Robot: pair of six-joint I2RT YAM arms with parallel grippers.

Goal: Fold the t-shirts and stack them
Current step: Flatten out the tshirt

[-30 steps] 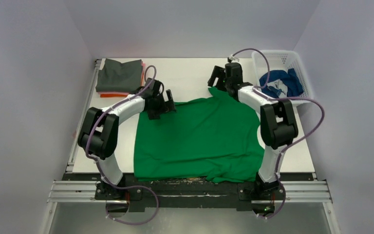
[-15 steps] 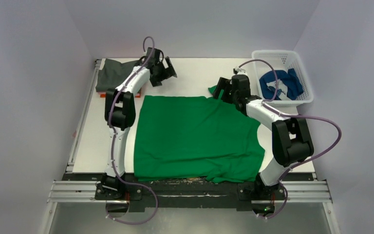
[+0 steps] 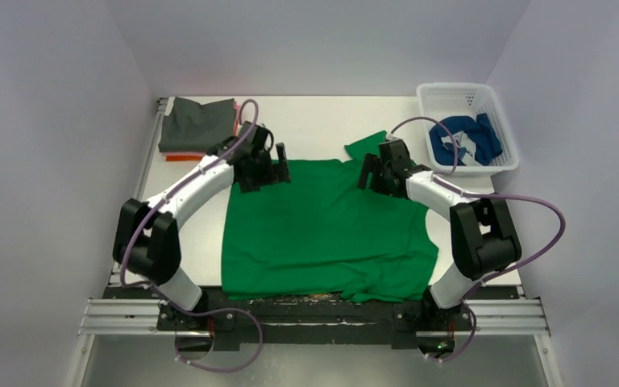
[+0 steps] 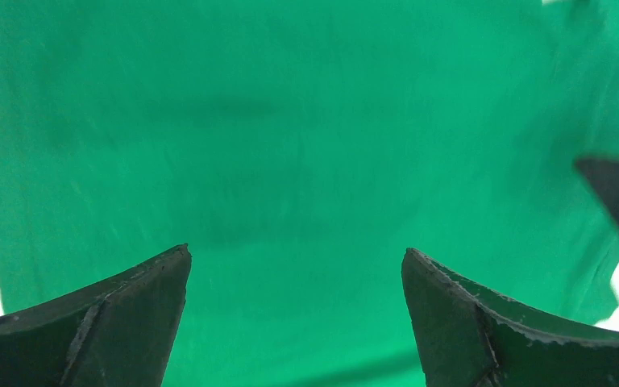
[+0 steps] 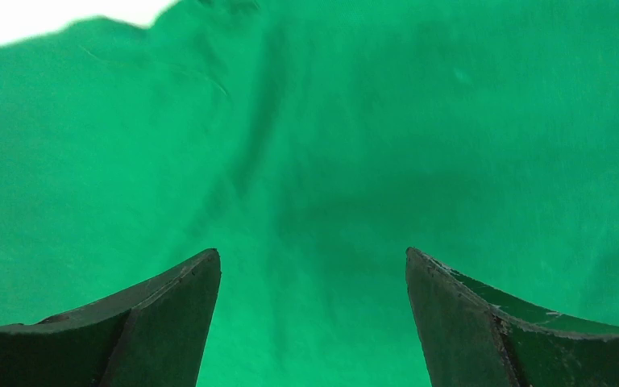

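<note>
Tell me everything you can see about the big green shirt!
The bright green cloth t-shirt lies spread flat on the white table, mostly smooth, its near edge rumpled. A flap sticks out at its far right corner. The left arm's black claw and the right arm's black claw, both open, hang over its far edge.

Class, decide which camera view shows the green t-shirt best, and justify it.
Top external: the whole green t-shirt lies spread on the table. Both wrist views show only close patches of its cloth.
</note>
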